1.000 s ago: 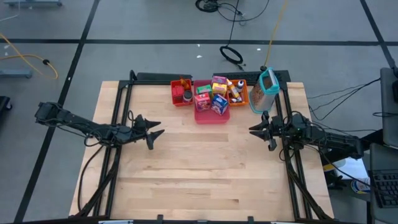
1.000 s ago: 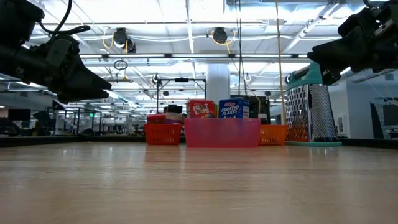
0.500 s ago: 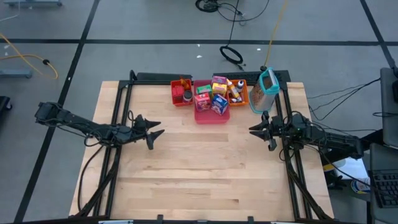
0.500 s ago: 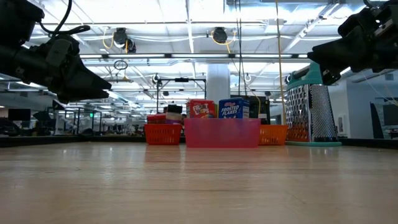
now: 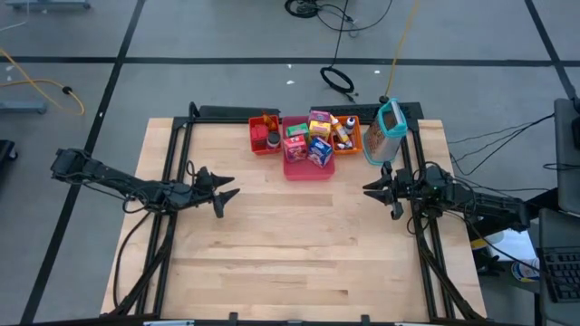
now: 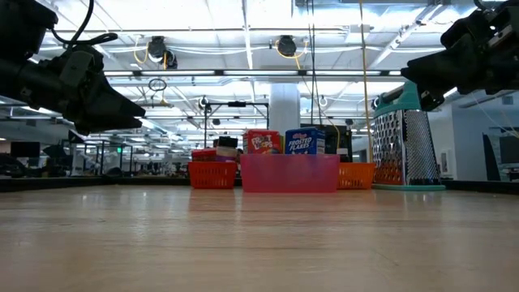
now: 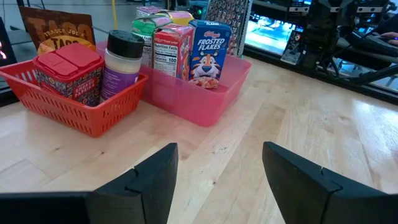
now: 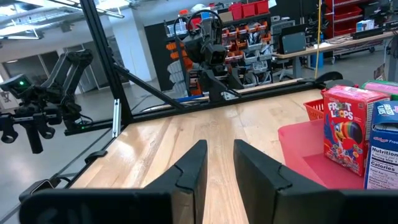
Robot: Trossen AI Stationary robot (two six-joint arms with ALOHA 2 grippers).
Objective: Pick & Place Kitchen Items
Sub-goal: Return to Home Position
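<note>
**A:** Where are the items?

**B:** All in three trays, side by side at the far edge of the table: red bin, pink tray, orange bin. A grater stands just right of them.

**A:** Orientation?

**B:** Left wrist view: the Frosted Flakes box stands upright in the pink tray, long axis vertical, front to that camera. In the red bin the dark-capped shaker stands cap up, beside the red seasoning can. Right wrist view gives the Froot Loops box, also upright.

**A:** Arms?

**B:** The left gripper hangs over the table's left side, fingers wide apart, empty. The right gripper hangs over the right side, a narrow gap between its fingers, empty. Both are well apart from the trays. The wrist views show those gaps. The low view shows just the box tops above the pink wall.
</note>
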